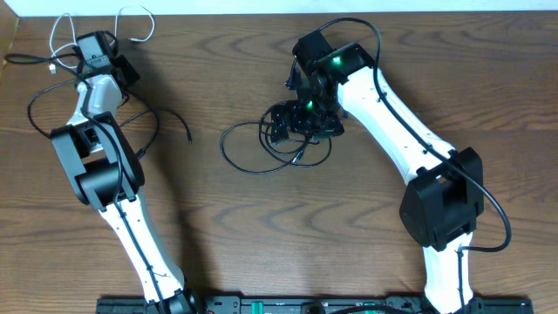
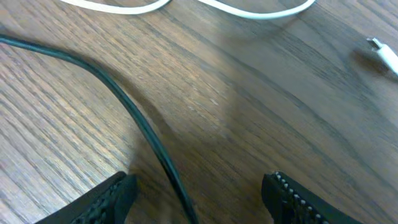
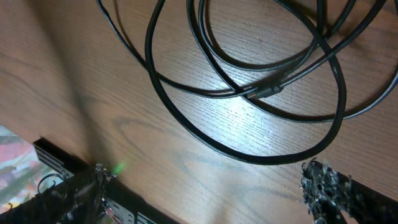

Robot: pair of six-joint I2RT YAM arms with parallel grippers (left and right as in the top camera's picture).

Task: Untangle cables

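Observation:
The thin white cable (image 1: pixel 61 30) lies in loose loops at the table's far left corner, and its white plug (image 2: pixel 382 53) shows in the left wrist view. A thin black cable (image 2: pixel 134 115) runs between the fingers of my left gripper (image 2: pixel 199 186), whose jaws stand apart on either side of it without touching it. In the overhead view my left gripper (image 1: pixel 87 59) sits by the white loops. More black cables (image 1: pixel 261 144) lie tangled in loops mid-table. My right gripper (image 1: pixel 301 118) hovers over them, open and empty (image 3: pixel 208 193), with the loops (image 3: pixel 249 93) just beyond its fingertips.
A black cable (image 1: pixel 153 122) loops around the left arm and ends in a loose tip (image 1: pixel 189 138). Thicker black cords (image 1: pixel 497 209) hang off the right arm. A black rail (image 1: pixel 261 305) runs along the table's front edge.

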